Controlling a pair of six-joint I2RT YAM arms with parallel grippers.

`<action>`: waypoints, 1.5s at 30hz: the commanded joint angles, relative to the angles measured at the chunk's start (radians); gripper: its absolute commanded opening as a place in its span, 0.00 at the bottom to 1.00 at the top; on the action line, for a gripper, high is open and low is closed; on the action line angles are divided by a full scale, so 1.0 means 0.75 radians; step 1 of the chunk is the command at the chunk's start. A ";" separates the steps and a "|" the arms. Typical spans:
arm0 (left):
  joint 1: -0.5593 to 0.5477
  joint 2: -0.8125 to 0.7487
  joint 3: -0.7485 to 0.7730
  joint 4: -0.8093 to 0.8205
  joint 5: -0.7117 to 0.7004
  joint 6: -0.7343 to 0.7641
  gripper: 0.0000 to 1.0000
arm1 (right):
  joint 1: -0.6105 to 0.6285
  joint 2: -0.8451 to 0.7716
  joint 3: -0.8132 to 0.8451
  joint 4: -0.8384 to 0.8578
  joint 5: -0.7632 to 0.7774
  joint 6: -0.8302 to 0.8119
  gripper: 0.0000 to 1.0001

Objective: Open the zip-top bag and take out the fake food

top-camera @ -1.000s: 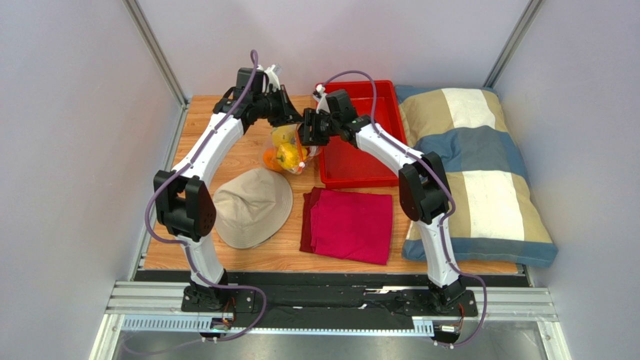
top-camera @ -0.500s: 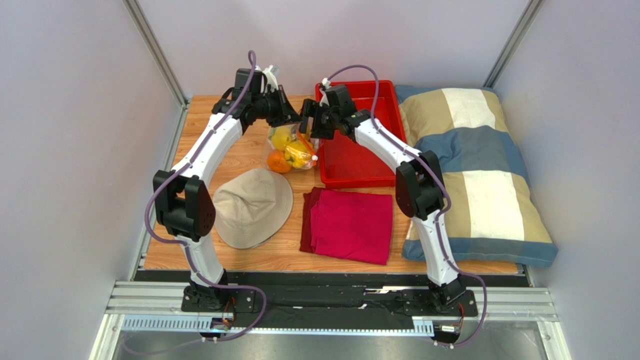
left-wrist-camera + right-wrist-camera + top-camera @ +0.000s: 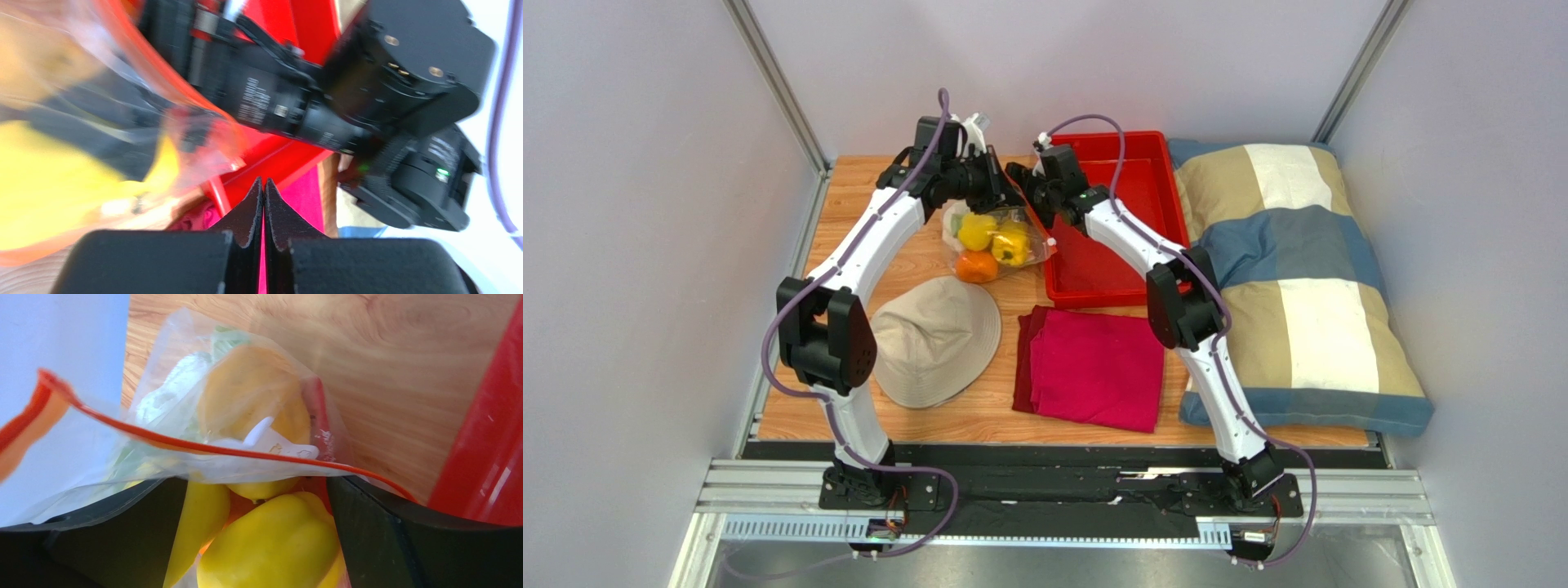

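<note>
You get bright, even light in the overhead view, sharp all over, with only soft shadows on the table [image 3: 989, 423] near the bag [image 3: 995, 239]. Your left wrist view is smeared: the bag blurs, and right of it the background burns out white. In your right wrist view the bag's film is soft, the pepper [image 3: 270, 548] under it crisper, with pale glare on the table beyond.

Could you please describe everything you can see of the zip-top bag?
The zip-top bag is clear, crinkly plastic with an orange-red zip strip along its upper edge. It sits on the wooden table beside the red tray, bulging with yellow and orange fake food. The open right gripper reaches in through its mouth; whether the shut left gripper grips it is unclear.
</note>
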 commanded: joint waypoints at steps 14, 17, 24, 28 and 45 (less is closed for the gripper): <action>0.021 -0.032 0.100 -0.090 -0.017 0.109 0.00 | -0.089 -0.231 -0.125 -0.177 -0.314 -0.180 0.80; 0.023 -0.032 0.106 -0.090 -0.011 0.107 0.00 | -0.092 -0.220 -0.086 -0.276 -0.334 -0.193 0.81; 0.023 -0.043 0.057 -0.043 0.036 0.072 0.00 | -0.085 -0.245 -0.064 -0.428 -0.279 0.056 0.75; 0.023 -0.045 0.045 -0.025 0.057 0.049 0.00 | -0.067 -0.235 -0.076 -0.400 -0.324 0.122 0.73; -0.136 -0.132 0.137 -0.344 -0.519 0.272 0.25 | 0.031 -0.222 -0.154 -0.199 -0.277 0.227 0.74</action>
